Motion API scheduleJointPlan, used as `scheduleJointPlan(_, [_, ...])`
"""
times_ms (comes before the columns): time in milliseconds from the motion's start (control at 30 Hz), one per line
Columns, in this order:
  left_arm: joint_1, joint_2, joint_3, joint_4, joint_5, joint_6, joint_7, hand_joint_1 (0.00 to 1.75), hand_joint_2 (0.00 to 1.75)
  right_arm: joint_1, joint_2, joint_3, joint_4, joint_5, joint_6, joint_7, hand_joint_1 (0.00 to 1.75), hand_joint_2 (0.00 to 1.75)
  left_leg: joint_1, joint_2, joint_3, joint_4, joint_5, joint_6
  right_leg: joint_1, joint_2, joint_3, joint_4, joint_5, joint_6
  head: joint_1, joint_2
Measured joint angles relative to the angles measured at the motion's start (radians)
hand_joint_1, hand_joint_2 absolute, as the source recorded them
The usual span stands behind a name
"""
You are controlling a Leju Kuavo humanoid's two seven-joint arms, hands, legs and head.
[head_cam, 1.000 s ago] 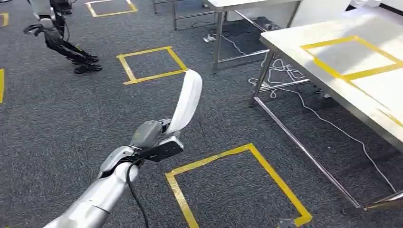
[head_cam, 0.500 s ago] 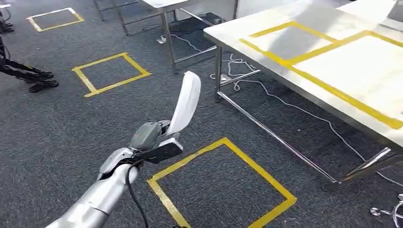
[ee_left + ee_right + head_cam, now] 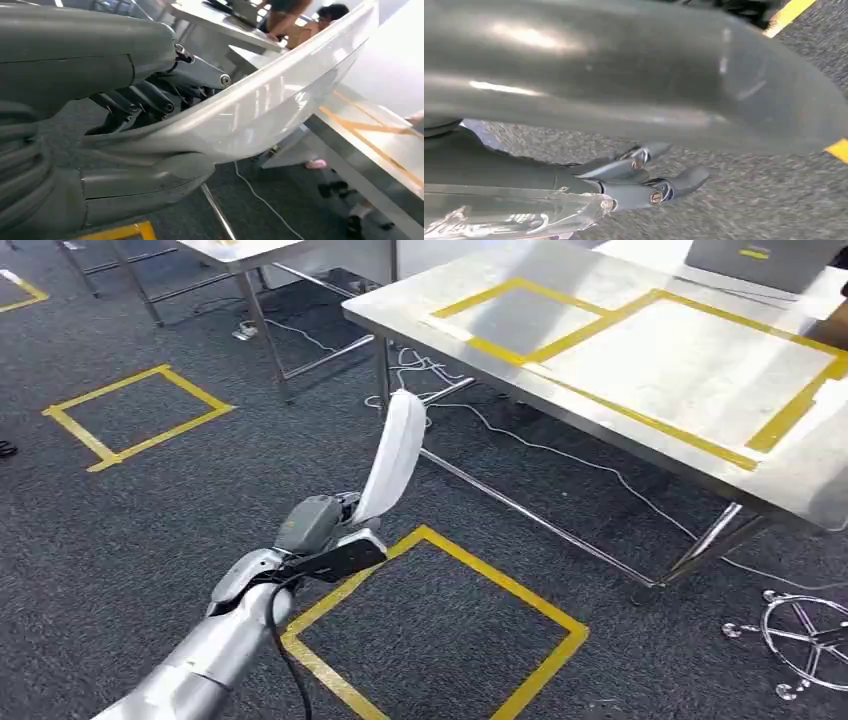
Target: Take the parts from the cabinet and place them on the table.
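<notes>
My left hand (image 3: 320,530) grips a long, curved white part (image 3: 392,455), which rises upright at the centre of the head view above grey carpet. The steel table (image 3: 600,420) with yellow tape outlines fills the upper right. My right hand (image 3: 644,180) hangs over carpet; I cannot tell its state.

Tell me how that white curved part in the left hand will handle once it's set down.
The part looks stiff: it stands up from the left hand without drooping. Its glossy surface may be slippery. Being curved, it could rock on the table.
</notes>
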Motion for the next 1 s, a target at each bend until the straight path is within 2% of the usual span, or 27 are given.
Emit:
scheduleJointPlan(33, [0.0, 0.0, 0.0, 0.0, 0.0, 0.0, 0.0, 1.75, 1.75, 0.002, 0.0, 0.0, 0.0, 0.0, 0.0, 0.0, 0.0, 0.0, -0.002, 0.013, 0.002, 0.0, -0.001, 0.0, 0.0, 0.0, 0.023, -0.034, 0.024, -0.003, 0.001, 0.0])
scheduleJointPlan(67, [0.0, 0.0, 0.0, 0.0, 0.0, 0.0, 0.0, 1.75, 1.75, 0.003, 0.0, 0.0, 0.0, 0.0, 0.0, 0.0, 0.0, 0.0, -0.004, 0.027, 0.005, 0.0, -0.004, 0.001, 0.002, -0.005, 0.068, -0.113, 0.063, -0.008, 0.0, 0.0])
scheduleJointPlan(100, [-0.001, 0.0, 0.0, 0.0, 0.0, 0.0, 0.0, 1.75, 1.75, 0.002, 0.0, 0.0, 0.0, 0.001, 0.0, 0.0, 0.0, 0.0, -0.005, 0.04, 0.009, 0.0, -0.007, -0.001, 0.006, -0.022, 0.127, -0.215, 0.102, -0.015, 0.0, 0.0])
scheduleJointPlan(133, [-0.001, 0.0, 0.0, 0.0, 0.0, 0.0, 0.0, 1.75, 1.75, 0.001, 0.0, 0.0, 0.0, 0.002, 0.0, 0.0, 0.0, 0.0, -0.006, 0.049, 0.015, 0.0, -0.011, -0.005, 0.015, -0.073, 0.177, -0.297, 0.123, -0.023, 0.0, 0.0])
scheduleJointPlan(167, [-0.001, 0.0, 0.0, 0.0, 0.0, 0.0, 0.0, 1.75, 1.75, -0.002, 0.0, 0.0, 0.0, 0.002, 0.0, 0.0, 0.0, 0.0, -0.014, 0.059, 0.016, 0.0, -0.014, -0.011, 0.024, -0.099, 0.187, -0.308, 0.114, -0.032, -0.001, 0.0])
scheduleJointPlan(200, [-0.001, 0.001, 0.0, 0.0, 0.0, 0.0, 0.0, 1.75, 1.75, -0.003, 0.0, 0.0, 0.0, 0.002, -0.001, 0.0, 0.0, 0.0, -0.013, 0.065, 0.016, 0.0, -0.014, -0.015, 0.025, -0.078, 0.183, -0.313, 0.12, -0.035, -0.001, 0.0])
scheduleJointPlan(267, [-0.001, -0.002, -0.001, 0.0, 0.0, 0.001, 0.0, 1.75, 1.75, -0.002, 0.0, 0.0, 0.0, 0.002, -0.001, 0.0, 0.0, 0.0, -0.011, 0.088, 0.02, -0.006, -0.012, -0.025, 0.03, -0.056, 0.175, -0.313, 0.123, -0.043, 0.0, 0.0])
scheduleJointPlan(300, [-0.003, -0.003, -0.001, -0.001, 0.0, 0.001, 0.0, 1.75, 1.75, -0.001, 0.0, 0.0, -0.001, 0.002, -0.001, 0.0, 0.0, 0.0, -0.01, 0.1, 0.024, -0.008, -0.015, -0.034, 0.027, -0.041, 0.178, -0.324, 0.128, -0.051, -0.002, 0.0])
scheduleJointPlan(333, [-0.004, -0.003, -0.001, -0.001, 0.0, 0.001, 0.0, 1.75, 1.75, 0.001, 0.0, 0.0, -0.001, 0.001, -0.001, -0.001, 0.0, 0.0, -0.005, 0.061, 0.023, 0.001, -0.028, -0.038, 0.018, -0.028, 0.184, -0.331, 0.134, -0.056, -0.003, 0.0])
scheduleJointPlan(367, [-0.004, -0.002, -0.001, -0.001, 0.0, 0.002, 0.0, 1.75, 1.75, -0.001, 0.0, 0.0, -0.001, 0.002, -0.001, 0.0, 0.0, 0.0, -0.006, 0.014, 0.005, 0.039, -0.056, -0.039, 0.015, -0.018, 0.185, -0.333, 0.138, -0.062, -0.003, 0.0])
scheduleJointPlan(400, [-0.003, 0.0, -0.001, -0.001, 0.001, 0.002, 0.0, 1.75, 1.75, -0.005, 0.0, 0.0, -0.001, 0.002, -0.001, 0.0, 0.0, 0.0, -0.006, -0.012, -0.029, 0.112, -0.093, -0.04, 0.014, -0.005, 0.185, -0.334, 0.139, -0.065, -0.007, 0.0])
scheduleJointPlan(433, [0.0, 0.002, -0.001, 0.0, 0.0, 0.001, 0.0, 1.75, 1.75, -0.007, 0.0, 0.001, -0.001, 0.002, 0.0, 0.0, 0.0, 0.0, -0.005, -0.023, -0.074, 0.204, -0.132, -0.042, 0.013, 0.012, 0.184, -0.334, 0.139, -0.067, -0.008, 0.0])
scheduleJointPlan(467, [0.004, 0.003, -0.001, 0.0, 0.0, 0.001, 0.0, 1.75, 1.75, -0.007, 0.001, 0.001, -0.001, 0.002, 0.0, 0.0, 0.0, 0.0, -0.005, -0.026, -0.111, 0.271, -0.151, -0.044, 0.013, 0.028, 0.184, -0.334, 0.139, -0.067, -0.008, 0.0])
scheduleJointPlan(500, [0.005, 0.004, -0.001, 0.0, 0.0, 0.001, 0.0, 1.75, 1.75, -0.006, 0.001, 0.001, -0.001, 0.002, 0.0, 0.0, 0.0, 0.0, -0.005, -0.027, -0.131, 0.297, -0.147, -0.045, 0.013, 0.045, 0.184, -0.333, 0.14, -0.066, -0.008, 0.0])
scheduleJointPlan(533, [0.005, 0.006, -0.001, 0.0, 0.0, 0.002, 0.0, 1.75, 1.75, -0.003, 0.001, 0.001, -0.001, 0.001, 0.0, 0.0, 0.0, 0.0, -0.004, -0.029, -0.128, 0.279, -0.121, -0.045, 0.011, 0.061, 0.184, -0.333, 0.141, -0.065, -0.008, 0.0])
scheduleJointPlan(600, [0.003, 0.008, -0.001, 0.0, 0.0, 0.002, 0.0, 1.75, 1.75, -0.002, 0.001, 0.001, -0.001, 0.001, 0.0, 0.0, 0.0, 0.0, 0.002, -0.04, -0.066, 0.141, -0.029, -0.05, 0.003, 0.094, 0.184, -0.332, 0.144, -0.057, -0.008, 0.0])
scheduleJointPlan(633, [0.003, 0.008, -0.001, 0.0, 0.0, 0.002, 0.0, 1.75, 1.75, -0.002, 0.001, 0.001, -0.001, 0.001, 0.0, 0.0, 0.0, 0.0, 0.012, -0.08, -0.024, 0.058, 0.008, -0.059, 0.002, 0.109, 0.181, -0.329, 0.144, -0.049, -0.008, 0.0])
scheduleJointPlan(667, [0.002, 0.009, -0.001, 0.0, 0.0, 0.002, 0.0, 1.75, 1.75, -0.004, 0.0, 0.001, -0.002, 0.001, 0.0, 0.0, 0.0, 0.0, 0.026, -0.147, -0.004, 0.013, 0.002, -0.067, 0.006, 0.121, 0.171, -0.318, 0.143, -0.04, -0.011, 0.0])
scheduleJointPlan(700, [0.002, 0.009, -0.001, 0.0, 0.001, 0.002, 0.0, 1.75, 1.75, -0.008, 0.0, 0.001, -0.002, 0.0, 0.0, 0.0, 0.0, 0.0, 0.026, -0.146, -0.004, 0.006, -0.004, -0.052, 0.003, 0.134, 0.161, -0.312, 0.143, -0.037, -0.01, 0.0])
scheduleJointPlan(767, [0.002, 0.008, -0.001, 0.0, 0.001, 0.002, 0.0, 1.75, 1.75, -0.001, 0.0, 0.001, -0.002, -0.001, 0.0, 0.0, 0.0, 0.0, 0.015, -0.122, -0.005, 0.007, -0.005, -0.035, -0.005, 0.157, 0.155, -0.326, 0.152, -0.022, -0.01, 0.0])
scheduleJointPlan(800, [-0.003, 0.007, -0.001, 0.0, 0.0, 0.002, 0.0, 1.75, 1.75, 0.006, 0.0, 0.0, -0.002, -0.001, 0.0, 0.0, 0.0, 0.0, 0.016, -0.109, -0.004, 0.005, 0.0, -0.026, -0.009, 0.168, 0.146, -0.329, 0.157, -0.014, -0.009, 0.0])
scheduleJointPlan(833, [-0.009, 0.006, -0.001, 0.0, 0.0, 0.002, 0.0, 1.75, 1.75, 0.01, 0.0, 0.0, -0.002, -0.002, 0.0, 0.001, 0.0, 0.0, 0.019, -0.092, -0.003, 0.002, 0.003, -0.017, -0.007, 0.144, 0.144, -0.321, 0.153, -0.013, -0.009, 0.0])
scheduleJointPlan(867, [-0.012, 0.003, -0.001, 0.0, 0.0, 0.002, 0.0, 1.75, 1.75, 0.008, 0.0, 0.0, -0.002, -0.002, 0.0, 0.001, 0.0, 0.0, 0.016, -0.081, -0.002, 0.002, 0.003, -0.008, 0.003, 0.073, 0.128, -0.283, 0.126, -0.013, -0.001, 0.0])
scheduleJointPlan(900, [-0.012, 0.003, -0.001, 0.0, 0.0, 0.002, 0.0, 1.75, 1.75, 0.003, 0.0, 0.0, -0.002, -0.003, 0.0, 0.001, 0.0, 0.0, 0.013, -0.066, -0.002, 0.002, 0.002, -0.005, 0.003, 0.037, 0.096, -0.216, 0.085, -0.011, 0.0, 0.0])
scheduleJointPlan(933, [-0.012, 0.005, -0.001, 0.0, 0.0, 0.001, 0.0, 1.75, 1.75, -0.002, 0.001, 0.0, -0.002, -0.005, 0.0, 0.001, 0.0, 0.0, 0.009, -0.048, -0.002, 0.002, 0.001, -0.004, 0.002, 0.017, 0.056, -0.13, 0.042, -0.009, 0.0, 0.0])
scheduleJointPlan(967, [-0.011, 0.006, 0.0, 0.0, 0.0, 0.001, 0.0, 1.75, 1.75, -0.004, 0.002, 0.0, -0.002, -0.005, 0.001, 0.001, 0.0, 0.0, 0.006, -0.032, -0.002, 0.002, 0.001, -0.003, 0.001, 0.006, 0.019, -0.05, 0.009, -0.009, 0.0, 0.0])
scheduleJointPlan(1000, [-0.011, 0.007, 0.0, 0.0, -0.002, 0.001, 0.0, 1.75, 1.75, -0.004, 0.003, 0.0, -0.002, -0.005, 0.0, 0.0, 0.0, 0.0, 0.004, -0.019, -0.002, 0.002, 0.0, -0.002, 0.0, 0.001, -0.003, 0.0, -0.005, -0.008, 0.0, 0.0])
